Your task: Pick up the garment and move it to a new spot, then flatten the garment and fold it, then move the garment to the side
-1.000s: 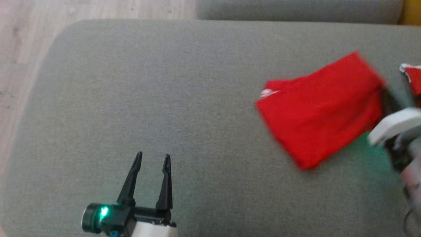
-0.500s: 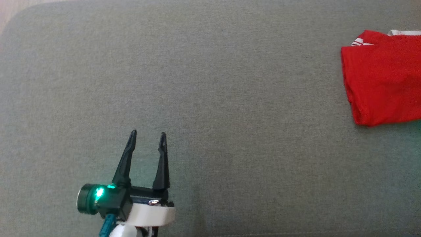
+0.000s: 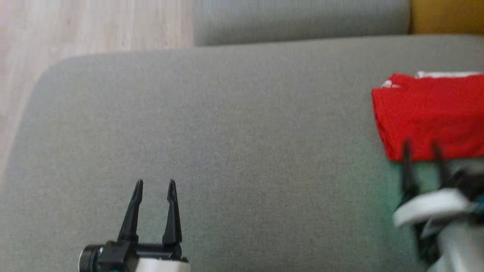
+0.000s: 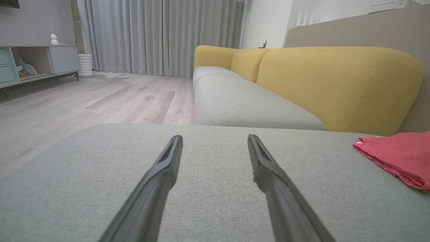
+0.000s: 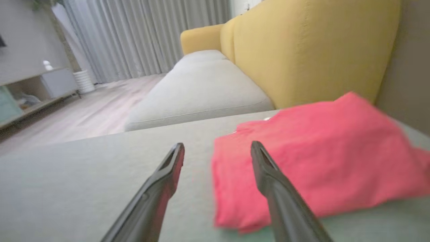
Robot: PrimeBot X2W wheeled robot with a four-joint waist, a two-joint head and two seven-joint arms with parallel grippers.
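Observation:
The folded red garment (image 3: 431, 113) with a white trim lies at the right of the grey sofa cushion (image 3: 227, 132), cut by the view's right edge. It also appears at the right in the left wrist view (image 4: 399, 158) and just ahead in the right wrist view (image 5: 312, 164). My right gripper (image 3: 421, 145) stands open at the garment's near edge, holding nothing; its fingertips overlap the cloth in the head view. My left gripper (image 3: 155, 183) is open over bare cushion at the lower left, far from the garment.
A yellow sofa backrest (image 4: 336, 80) runs behind the cushion, with a second grey seat (image 4: 242, 104) beyond. Wooden floor (image 3: 75, 26) lies past the cushion's left and far edges. A cabinet (image 4: 33, 60) and curtains (image 4: 161, 33) stand far off.
The head camera has shifted, so the whole picture moved. The garment was let go and lies still; my right gripper has come back into view, open, at its near edge.

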